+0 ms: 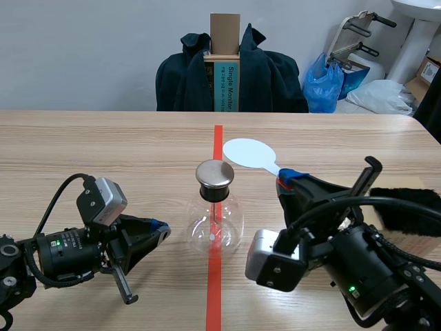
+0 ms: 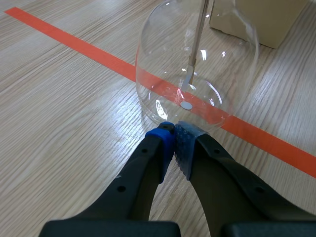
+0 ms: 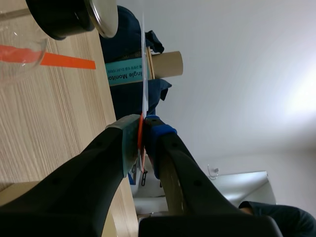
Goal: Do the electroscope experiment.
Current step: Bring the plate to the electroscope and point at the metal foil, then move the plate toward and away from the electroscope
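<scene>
Wooden table (image 1: 103, 138), coat-draped chair (image 1: 275, 79) behind, left gripper (image 1: 163, 227) closed by electroscope (image 1: 215, 207), right gripper (image 1: 286, 176) clamping white paddle (image 1: 248, 153)

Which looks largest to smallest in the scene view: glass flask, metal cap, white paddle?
1. glass flask
2. white paddle
3. metal cap, though the paddle lies farther from the camera, so that pair is unsure.

The electroscope (image 1: 215, 224) is a round, clear glass jar with a black plug and a shiny metal cap (image 1: 215, 174). It stands upright on the red line in the middle of the table. A thin rod (image 2: 193, 54) hangs inside. The white paddle (image 1: 248, 152) is flat and round. It sits just beside the cap, with its handle pinched in the right gripper (image 1: 286, 174).
</scene>
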### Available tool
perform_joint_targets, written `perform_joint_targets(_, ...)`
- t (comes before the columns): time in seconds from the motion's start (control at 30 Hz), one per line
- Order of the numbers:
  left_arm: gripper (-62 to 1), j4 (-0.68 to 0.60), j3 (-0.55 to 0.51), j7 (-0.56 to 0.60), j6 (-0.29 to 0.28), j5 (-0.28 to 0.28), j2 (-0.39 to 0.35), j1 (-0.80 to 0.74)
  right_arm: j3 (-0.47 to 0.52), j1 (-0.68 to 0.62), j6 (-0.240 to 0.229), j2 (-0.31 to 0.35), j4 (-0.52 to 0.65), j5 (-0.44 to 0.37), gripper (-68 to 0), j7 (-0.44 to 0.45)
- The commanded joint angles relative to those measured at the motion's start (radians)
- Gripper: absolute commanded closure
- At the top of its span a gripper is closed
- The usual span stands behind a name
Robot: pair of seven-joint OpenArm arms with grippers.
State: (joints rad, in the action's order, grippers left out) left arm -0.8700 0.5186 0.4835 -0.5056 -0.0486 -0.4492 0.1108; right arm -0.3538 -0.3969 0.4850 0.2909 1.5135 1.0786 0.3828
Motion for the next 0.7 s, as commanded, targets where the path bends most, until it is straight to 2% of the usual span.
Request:
perform_joint_targets(0.0,-2.7,-0.013,-0.002,0.017,-0.002,-0.010,0.006,0.000,0.006,0.012,0.010,0.003,0.018,0.000,-0.8,0.023)
perform_joint_targets(0.27,-2.8,-0.013,-0.002,0.014,-0.001,-0.006,0.013,0.000,0.006,0.012,0.006,0.003,0.018,0.027,-0.8,0.101)
perform_joint_targets(0.4,-2.8,-0.013,-0.002,0.014,0.002,0.017,0.022,0.000,0.006,0.012,-0.016,0.002,0.018,0.059,-0.8,0.108)
perform_joint_targets(0.67,-2.8,-0.013,-0.002,0.014,0.002,0.020,0.022,0.000,0.006,0.012,-0.016,0.002,0.018,0.085,-0.8,0.122)
